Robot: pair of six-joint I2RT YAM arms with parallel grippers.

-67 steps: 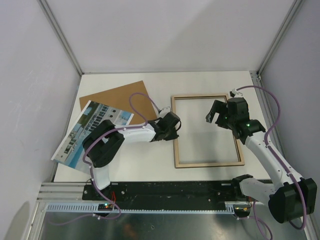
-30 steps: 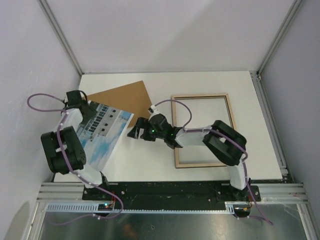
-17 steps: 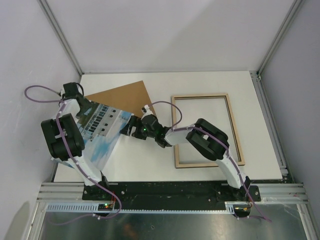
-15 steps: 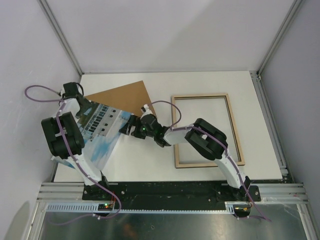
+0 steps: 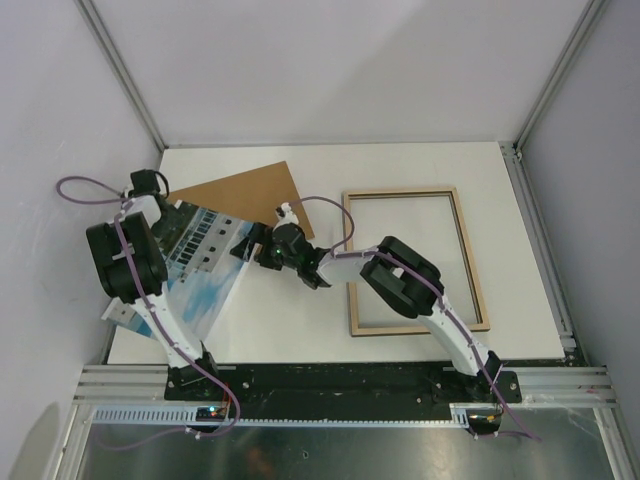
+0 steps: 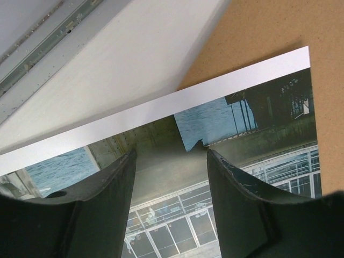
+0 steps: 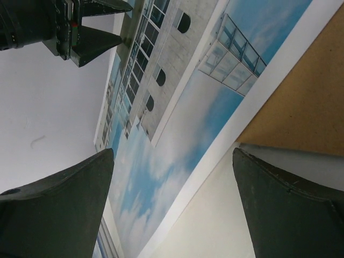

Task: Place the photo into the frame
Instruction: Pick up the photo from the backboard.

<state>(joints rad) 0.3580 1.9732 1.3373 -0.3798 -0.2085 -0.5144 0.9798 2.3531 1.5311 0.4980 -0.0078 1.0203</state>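
Both arms are at the photo (image 5: 205, 285), which lies face up at the left side of the white desk (image 5: 400, 160). Its far corner overlaps a brown board (image 5: 245, 190) and its near-left corner sits at the desk's left edge. From my station I see the left hand (image 6: 171, 153) low over the print's far border, fingers moderately spread and gripping nothing. The right hand (image 7: 173, 153), reaching in from the other side, is spread wide above the print's right edge and is also empty. The frame (image 5: 404, 192) lies wood side up at the right of the desk, well apart from the photo.

I judge the pick-up to be the risky part. The paper is thin and lies flat, so fingers may slide over the border without getting under it, or pinch a crease into it. If I close on the far corner where it overlaps the board, the board could come along. Two hands pulling unevenly could buckle or tear the sheet, and a push to the left could jam it against the wall. The right arm stretches over the frame's near-left part, so a careless sweep could knock the frame askew.

The desk is plain, matte and white. Pale walls (image 5: 330, 60) box it in on three sides, with metal posts (image 5: 118, 70) in the far corners and a black rail (image 5: 350, 378) along the near edge.
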